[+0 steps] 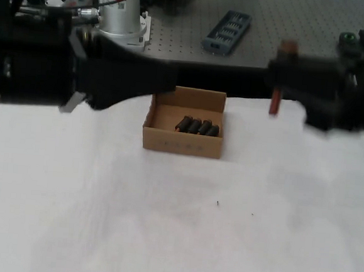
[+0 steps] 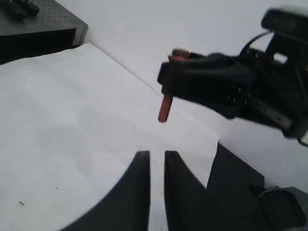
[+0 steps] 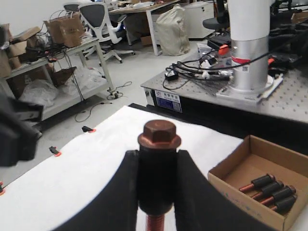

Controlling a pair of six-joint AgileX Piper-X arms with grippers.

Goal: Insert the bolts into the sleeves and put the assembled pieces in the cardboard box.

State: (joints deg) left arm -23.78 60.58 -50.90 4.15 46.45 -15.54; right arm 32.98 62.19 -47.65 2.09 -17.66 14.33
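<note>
My right gripper (image 3: 159,155) is shut on a black sleeve with a copper-coloured bolt (image 3: 159,134) through it, hex head up. It holds the piece in the air to the right of the cardboard box (image 1: 181,145). The red shank (image 1: 275,102) hangs below the right gripper (image 1: 280,71). In the left wrist view the same bolt (image 2: 165,108) hangs some way ahead of my left gripper (image 2: 157,155), which shows a narrow gap and nothing between its fingers. Several assembled pieces (image 1: 198,126) lie side by side in the box (image 3: 240,202).
A white cloth (image 1: 175,224) covers the bench in front of the box. Behind it lies a dark perforated plate with a blue rack (image 1: 227,31) and a silver arm base (image 1: 119,8). The left arm's dark body (image 1: 80,71) reaches across the box's back left.
</note>
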